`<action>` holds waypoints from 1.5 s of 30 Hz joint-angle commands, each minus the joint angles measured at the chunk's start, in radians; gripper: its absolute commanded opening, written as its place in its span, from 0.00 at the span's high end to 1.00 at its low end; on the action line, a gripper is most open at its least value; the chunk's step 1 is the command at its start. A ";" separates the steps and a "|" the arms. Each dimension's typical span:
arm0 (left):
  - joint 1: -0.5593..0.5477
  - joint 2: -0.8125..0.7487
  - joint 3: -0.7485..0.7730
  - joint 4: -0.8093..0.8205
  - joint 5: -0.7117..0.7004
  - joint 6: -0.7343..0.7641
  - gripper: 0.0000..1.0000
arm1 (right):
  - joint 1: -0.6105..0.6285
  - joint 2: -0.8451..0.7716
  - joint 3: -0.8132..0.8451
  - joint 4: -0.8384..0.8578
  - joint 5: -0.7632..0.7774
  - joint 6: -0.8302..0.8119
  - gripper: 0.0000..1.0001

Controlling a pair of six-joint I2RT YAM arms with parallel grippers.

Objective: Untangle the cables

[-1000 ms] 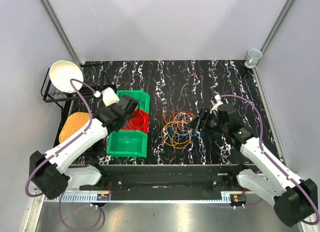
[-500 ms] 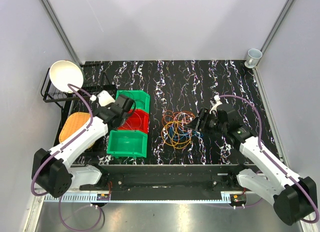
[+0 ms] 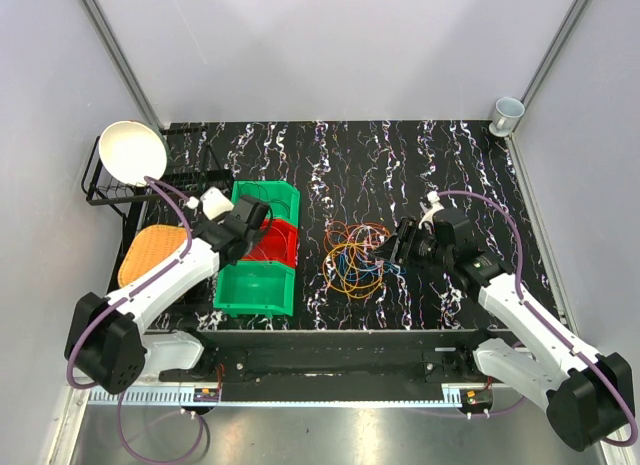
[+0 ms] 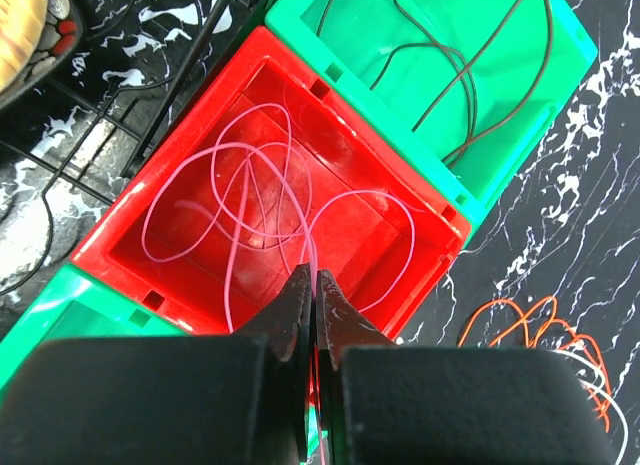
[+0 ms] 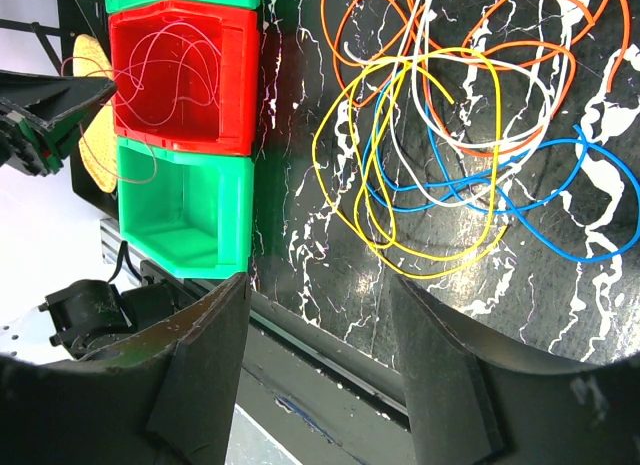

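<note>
A tangle of cables (image 3: 354,257) in orange, yellow, blue and white lies on the black marbled table; it also shows in the right wrist view (image 5: 440,165). My left gripper (image 3: 250,218) hangs over the red bin (image 3: 284,247) and is shut on a thin pink cable (image 4: 250,185), whose loops lie inside that bin (image 4: 180,255); the strand passes between my jaws (image 4: 315,280). My right gripper (image 3: 386,248) is open and empty just right of the tangle, its fingers (image 5: 200,365) partly spread above the table.
A green bin (image 4: 500,155) behind the red one holds a dark cable (image 4: 450,75). Another green bin (image 3: 255,285) stands in front. A wire rack with a white bowl (image 3: 130,150) and an orange object (image 3: 150,253) are at the left. A cup (image 3: 508,112) stands far right.
My left arm has lowered slightly, its gripper staying over the red bin. My right arm and the tangle have not moved.
</note>
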 commanded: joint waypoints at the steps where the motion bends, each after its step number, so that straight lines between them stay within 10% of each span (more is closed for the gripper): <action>1: 0.007 -0.043 -0.038 0.115 -0.040 -0.057 1.00 | -0.002 -0.006 0.002 0.035 -0.018 -0.016 0.36; 45: 0.042 -0.027 -0.078 0.186 0.061 -0.105 0.93 | -0.003 0.024 -0.032 0.076 -0.028 -0.024 0.36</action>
